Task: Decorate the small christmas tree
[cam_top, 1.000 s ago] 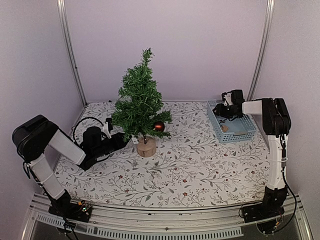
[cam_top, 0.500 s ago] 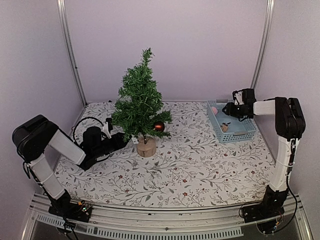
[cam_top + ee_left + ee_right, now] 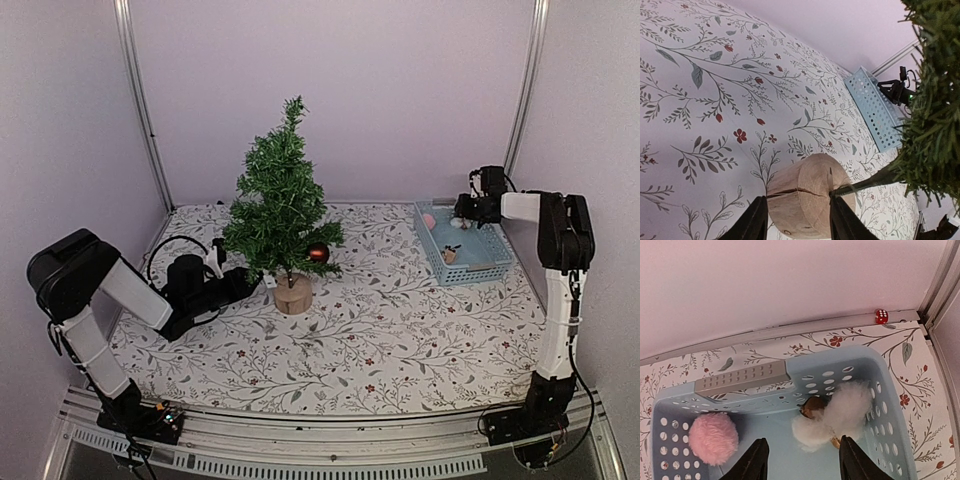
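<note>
Small christmas tree (image 3: 280, 205) stands upright left of centre on the floral-print worktop (image 3: 400, 330), its trunk set in a round pale wooden stump (image 3: 293, 294); pointed top is straight, no lean noted; one dark red bauble (image 3: 318, 253) hangs among the lower branches on the side toward the basket. Left gripper (image 3: 797, 197) lies low on the worktop beside the tree, aimed at the stump; jaws are spread, with the stump's cracked face just ahead of the tips and wider than the gap between them; contact between tips and wood cannot be told. Right gripper (image 3: 802, 439) is at the far right corner of the worktop, well apart from the tree, held above the pale blue perforated basket (image 3: 740, 377); jaws are released, with nothing between them. Basket contents per right wrist view: pink fluffy pom-pom (image 3: 713, 438) in one corner; white fluffy ornament (image 3: 840, 412) near the opposite wall, with a small brown piece (image 3: 812, 405) touching it. Red die (image 3: 881, 316) sits on the ledge at the back wall, outside the basket.
</note>
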